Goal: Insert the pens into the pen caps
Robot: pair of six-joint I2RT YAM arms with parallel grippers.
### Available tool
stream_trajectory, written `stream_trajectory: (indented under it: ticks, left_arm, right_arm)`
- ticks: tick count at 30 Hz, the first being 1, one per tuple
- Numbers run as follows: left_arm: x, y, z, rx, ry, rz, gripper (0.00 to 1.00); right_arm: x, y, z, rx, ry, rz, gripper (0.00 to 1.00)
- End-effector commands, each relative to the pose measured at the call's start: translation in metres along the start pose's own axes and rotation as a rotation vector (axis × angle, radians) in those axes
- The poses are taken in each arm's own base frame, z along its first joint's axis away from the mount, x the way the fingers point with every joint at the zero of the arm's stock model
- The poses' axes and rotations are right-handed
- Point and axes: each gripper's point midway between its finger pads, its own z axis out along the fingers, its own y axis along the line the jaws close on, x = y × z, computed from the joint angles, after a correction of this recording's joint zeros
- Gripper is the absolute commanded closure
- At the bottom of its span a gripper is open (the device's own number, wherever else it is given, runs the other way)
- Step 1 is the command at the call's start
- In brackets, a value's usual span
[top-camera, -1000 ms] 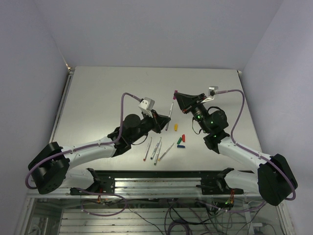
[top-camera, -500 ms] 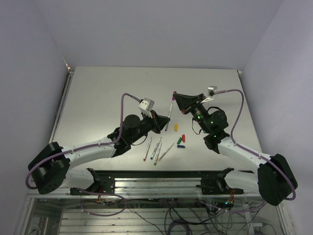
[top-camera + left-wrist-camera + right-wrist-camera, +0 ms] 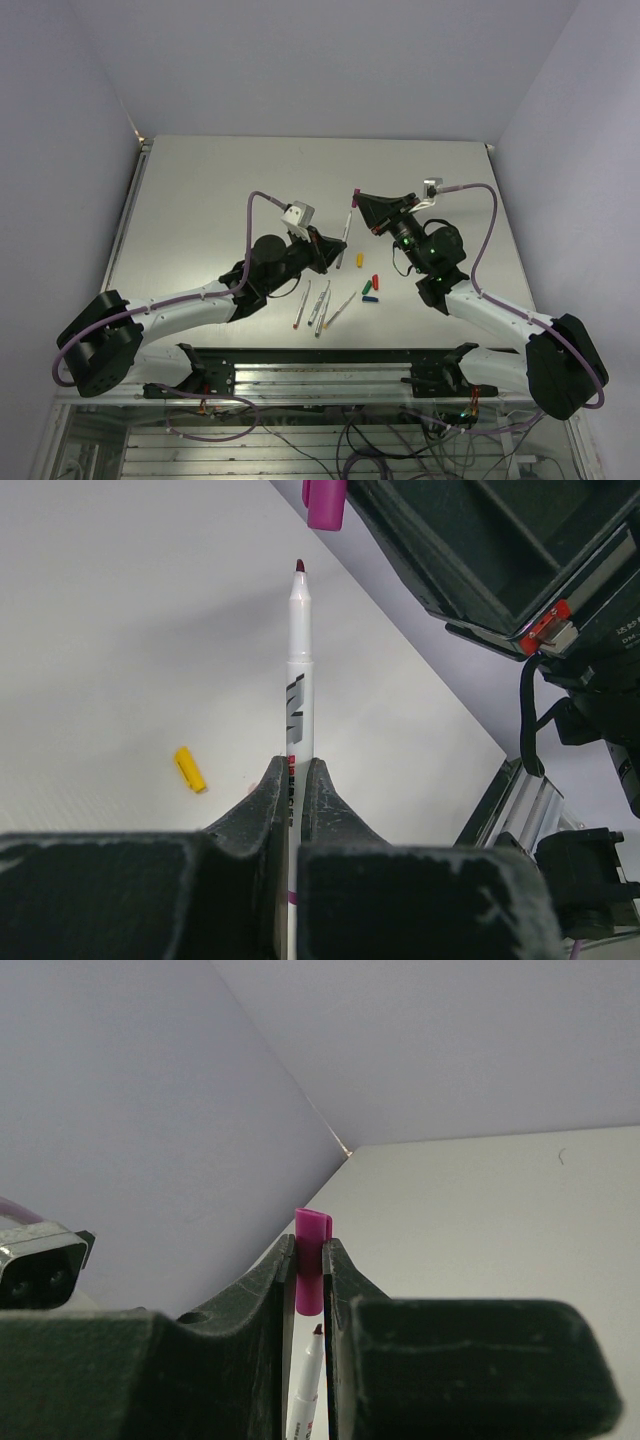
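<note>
Presently, my left gripper [image 3: 295, 770] pinches one pen [image 3: 298, 650] low on its barrel, upright at frame centre, its tip just under the magenta cap [image 3: 312, 1225] nipped in my right gripper [image 3: 310, 1260]. Both look like light, rigid, slick plastic, so I judge a firm mid-body hold best. Below centre overhead I count four loose pens [image 3: 319, 302] and, as far as I can tell, four loose caps [image 3: 367, 288].

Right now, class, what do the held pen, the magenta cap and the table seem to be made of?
The pen: likely plastic, a smooth pale barrel with printed lettering; its dark red tip looks like felt, too small to confirm. The cap: likely plastic, even magenta with a slight sheen. The table: smooth, matt, pale; laminate or painted board, it cannot be told.
</note>
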Motion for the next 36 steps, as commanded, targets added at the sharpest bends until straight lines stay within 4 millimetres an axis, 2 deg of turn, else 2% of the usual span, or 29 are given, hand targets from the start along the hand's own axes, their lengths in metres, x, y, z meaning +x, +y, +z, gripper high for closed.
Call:
stream_trajectory:
  ticks: [1, 18, 22, 36]
  left_arm:
    - [-0.019, -0.009, -0.002, 0.036, -0.067, -0.009, 0.93]
    - [-0.016, -0.007, 0.001, 0.036, -0.065, -0.013, 0.93]
    - [-0.022, -0.005, 0.000, 0.025, -0.095, -0.016, 0.93]
    - [-0.036, -0.005, 0.010, 0.031, -0.151, -0.009, 0.93]
  right_arm:
    - [0.005, -0.002, -0.003, -0.003, 0.008, -0.005, 1.00]
    - [0.011, -0.002, -0.003, -0.014, 0.019, 0.019, 1.00]
    - [0.014, -0.002, -0.005, -0.014, 0.030, 0.028, 1.00]
    - [0.050, -0.001, -0.019, -0.042, 0.165, 0.106, 1.00]
